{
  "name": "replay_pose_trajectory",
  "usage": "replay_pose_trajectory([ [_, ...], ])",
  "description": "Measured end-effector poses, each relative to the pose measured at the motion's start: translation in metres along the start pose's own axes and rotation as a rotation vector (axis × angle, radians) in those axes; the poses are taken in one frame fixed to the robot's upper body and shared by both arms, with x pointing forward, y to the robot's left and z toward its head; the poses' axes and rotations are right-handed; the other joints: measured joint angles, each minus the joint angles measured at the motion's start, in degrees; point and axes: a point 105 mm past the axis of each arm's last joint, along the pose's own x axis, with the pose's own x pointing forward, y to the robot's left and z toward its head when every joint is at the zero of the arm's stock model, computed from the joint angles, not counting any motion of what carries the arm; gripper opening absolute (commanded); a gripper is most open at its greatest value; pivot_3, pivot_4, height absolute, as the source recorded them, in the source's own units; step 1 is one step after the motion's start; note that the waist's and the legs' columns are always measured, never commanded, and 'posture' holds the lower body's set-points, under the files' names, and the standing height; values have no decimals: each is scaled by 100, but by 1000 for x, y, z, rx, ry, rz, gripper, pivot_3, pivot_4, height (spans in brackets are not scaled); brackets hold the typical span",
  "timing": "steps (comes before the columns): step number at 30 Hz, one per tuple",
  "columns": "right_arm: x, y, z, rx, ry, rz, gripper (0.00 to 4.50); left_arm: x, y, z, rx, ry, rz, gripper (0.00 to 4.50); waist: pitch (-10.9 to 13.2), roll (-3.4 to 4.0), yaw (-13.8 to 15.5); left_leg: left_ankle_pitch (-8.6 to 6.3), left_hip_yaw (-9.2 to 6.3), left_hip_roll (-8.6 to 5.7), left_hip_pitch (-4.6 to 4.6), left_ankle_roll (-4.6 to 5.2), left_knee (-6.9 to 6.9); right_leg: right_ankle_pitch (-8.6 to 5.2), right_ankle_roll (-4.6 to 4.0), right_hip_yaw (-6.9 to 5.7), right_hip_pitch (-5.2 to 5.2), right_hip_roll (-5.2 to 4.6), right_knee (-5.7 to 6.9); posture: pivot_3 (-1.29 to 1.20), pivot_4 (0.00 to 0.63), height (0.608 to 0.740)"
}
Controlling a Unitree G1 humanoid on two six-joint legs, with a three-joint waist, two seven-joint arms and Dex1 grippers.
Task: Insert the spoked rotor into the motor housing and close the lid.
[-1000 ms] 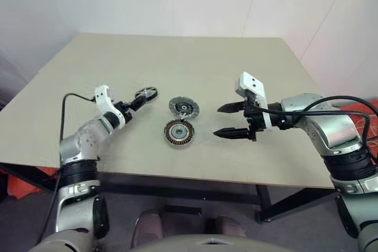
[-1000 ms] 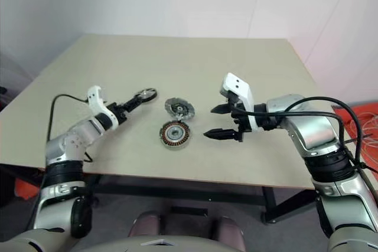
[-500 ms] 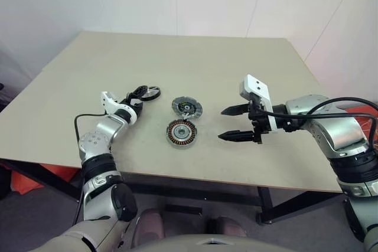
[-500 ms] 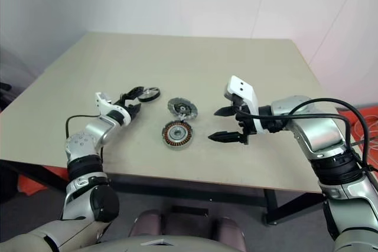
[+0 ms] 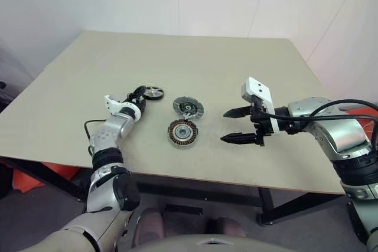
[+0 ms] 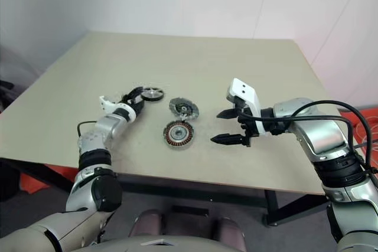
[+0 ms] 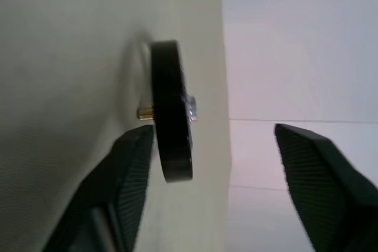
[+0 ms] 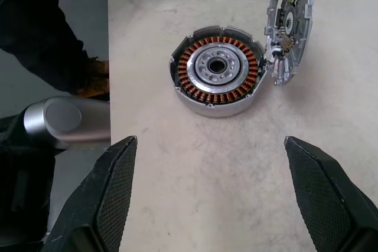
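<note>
desk (image 5: 248, 69) beige | right gripper (image 5: 235, 126) right of parts, jaws wide apart, empty | left gripper (image 5: 140, 92) at spoked rotor, jaws apart around it, not clamped | motor housing (image 5: 182, 132) near centre | lid (image 5: 188, 108) just beyond housing | spoked rotor (image 5: 153, 92) flat, far left

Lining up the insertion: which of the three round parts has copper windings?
The motor housing, nearest the robot; the lid and spoked rotor show none.

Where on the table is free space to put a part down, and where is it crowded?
Free: the far half of the table beyond the parts, and its near right corner. Crowded: the middle, where spoked rotor, lid and motor housing lie close, between left gripper and right gripper.
</note>
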Motion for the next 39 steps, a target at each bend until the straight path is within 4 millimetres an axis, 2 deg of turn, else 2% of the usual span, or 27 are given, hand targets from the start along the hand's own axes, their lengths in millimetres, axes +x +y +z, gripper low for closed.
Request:
replay_pose_trajectory([
  [7, 0, 0, 0, 3, -1, -6, 4500, 2, 0, 2, -33, -17, -7, 152, 0, 0, 23, -2, 0, 1, 0, 2, 0, 0, 1, 0, 0, -4, 0, 0, 0, 740],
  [16, 0, -1, -2, 6, 0, -18, 4500, 1, 0, 7, -29, -21, -7, 68, 0, 0, 22, -2, 0, 1, 0, 2, 0, 0, 1, 0, 1, -4, 1, 0, 0, 740],
  [21, 0, -2, -2, 4, -1, -20, 4500, 1, -2, 3, -36, 3, -16, 68, 0, 0, 22, -2, 0, 1, 0, 2, 0, 0, 1, 0, 1, -5, 1, 0, 0, 740],
  [29, 0, -2, -3, -1, -3, -28, 4500, -9, -19, 5, 51, 8, -70, 68, 0, 0, 16, -2, 0, 2, -1, 2, 0, 0, 0, 0, 1, -5, 1, 0, 0, 740],
  [30, 0, -2, -3, -1, -2, -28, 4500, -12, -18, 4, 63, 9, -69, 445, 0, 0, 17, -2, 0, 2, -1, 2, 0, 0, 0, 0, 1, -5, 2, 0, 0, 740],
  [32, 0, -2, -3, -2, -1, -29, 4500, -17, -19, 2, 83, 17, -75, 919, 0, 0, 17, -2, 0, 2, -1, 2, 0, 0, 0, 1, 1, -5, 2, 0, 0, 740],
  [35, -1, -2, -4, -1, 4, -32, 4500, -26, -19, 2, 98, 20, -75, 1977, 0, 0, 16, -2, 0, 3, 1, 2, 0, -1, 1, 0, 2, -5, 2, 0, 0, 740],
  [39, 0, -1, -10, 15, 14, -35, 4500, -31, -8, 2, 92, 28, -26, 3362, 0, 0, 17, -2, 0, 2, 2, 2, 1, -2, 3, 0, 3, -5, 1, 0, 0, 740],
])
